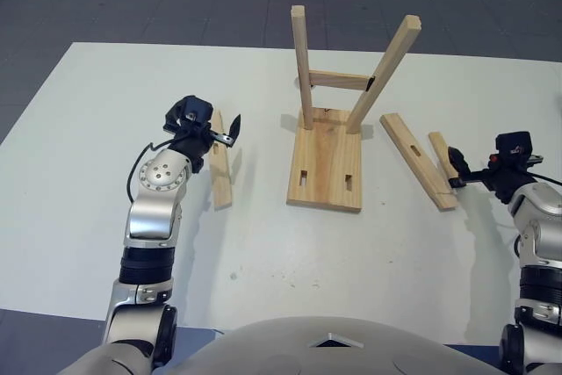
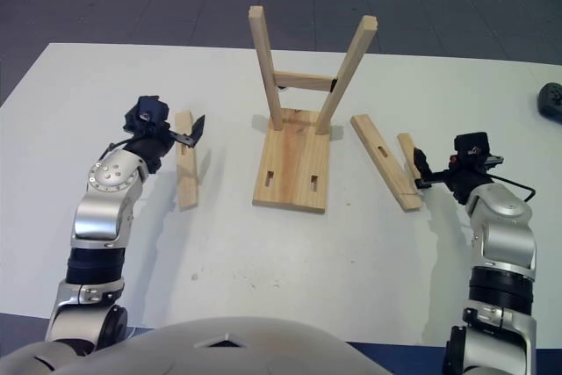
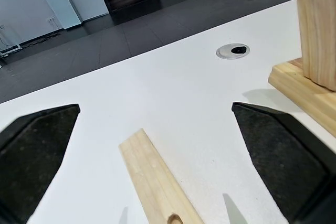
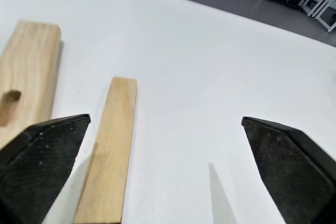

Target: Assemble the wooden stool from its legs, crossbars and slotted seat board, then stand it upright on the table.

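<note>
Currently half-built. The seat board (image 1: 327, 164) lies flat on the counter (image 1: 105, 129), between the two grippers and roughly level with them. Two standing legs (image 1: 302, 63) sit in its far slots, joined by a crossbar (image 1: 338, 81). The two near slots are empty.

At the left gripper (image 1: 230, 132), the fingers are spread wide with nothing held. A loose leg (image 1: 221, 169) lies flat on the counter directly beneath it. The wrist view shows it running roughly down the middle of the gap.

At the right gripper (image 2: 421, 171), the fingers are likewise wide open and empty. A short crossbar (image 4: 110, 145) lies just ahead of it, off-centre and close to one finger. A slotted leg (image 4: 29, 72) lies just beside that crossbar, on the seat-board side. Whether the two pieces touch, I cannot tell.

Risks (judgement):
- Right side: closing as aligned now, the nearer finger would likely land on the short crossbar, not beside it, and skid it away from the slotted leg. It could also pinch both pieces together.
- Left side: the loose leg lies flat, so the fingertips must come right down to the counter. Stopping high gives a shallow pinch, and the piece may swing in the grip.
- Either arm carrying a piece inward could clip the standing legs and tip them, since only the far slots and one crossbar hold them up.
</note>
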Available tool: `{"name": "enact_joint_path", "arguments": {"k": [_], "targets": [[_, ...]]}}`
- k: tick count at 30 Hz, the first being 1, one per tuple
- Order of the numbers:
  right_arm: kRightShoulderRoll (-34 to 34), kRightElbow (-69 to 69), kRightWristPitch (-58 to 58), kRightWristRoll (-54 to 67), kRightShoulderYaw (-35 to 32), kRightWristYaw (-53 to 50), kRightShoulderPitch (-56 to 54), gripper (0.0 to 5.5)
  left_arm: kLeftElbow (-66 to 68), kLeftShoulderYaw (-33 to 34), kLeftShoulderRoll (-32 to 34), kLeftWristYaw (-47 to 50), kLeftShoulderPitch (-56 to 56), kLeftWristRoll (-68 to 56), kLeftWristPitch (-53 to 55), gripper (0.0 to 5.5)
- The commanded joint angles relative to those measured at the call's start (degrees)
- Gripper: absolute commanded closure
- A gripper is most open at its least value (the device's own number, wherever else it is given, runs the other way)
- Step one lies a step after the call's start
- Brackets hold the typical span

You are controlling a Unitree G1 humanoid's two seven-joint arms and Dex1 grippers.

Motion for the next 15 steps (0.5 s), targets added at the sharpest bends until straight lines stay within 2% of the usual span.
{"name": "enact_joint_path", "arguments": {"k": [1,6,15], "targets": [[-4.1,4.9,-0.8,-3.0,4.4,4.2,-1.3,0.11,0.3,-0.3,0.2,0.6,-0.3,0.1,1.1,0.10],[-4.4,4.3,0.9,-2.9,6.3,6.3,0.5,0.83,-0.2,-2.1,-0.4,0.7,1.0,0.5,1.1,0.10],[-0.3,-0.3,11.3,4.9,2.1,5.0,1.1,2.40,0.4,-4.2,-0.6,0.2,1.6,0.0,0.7,0.10]]}}
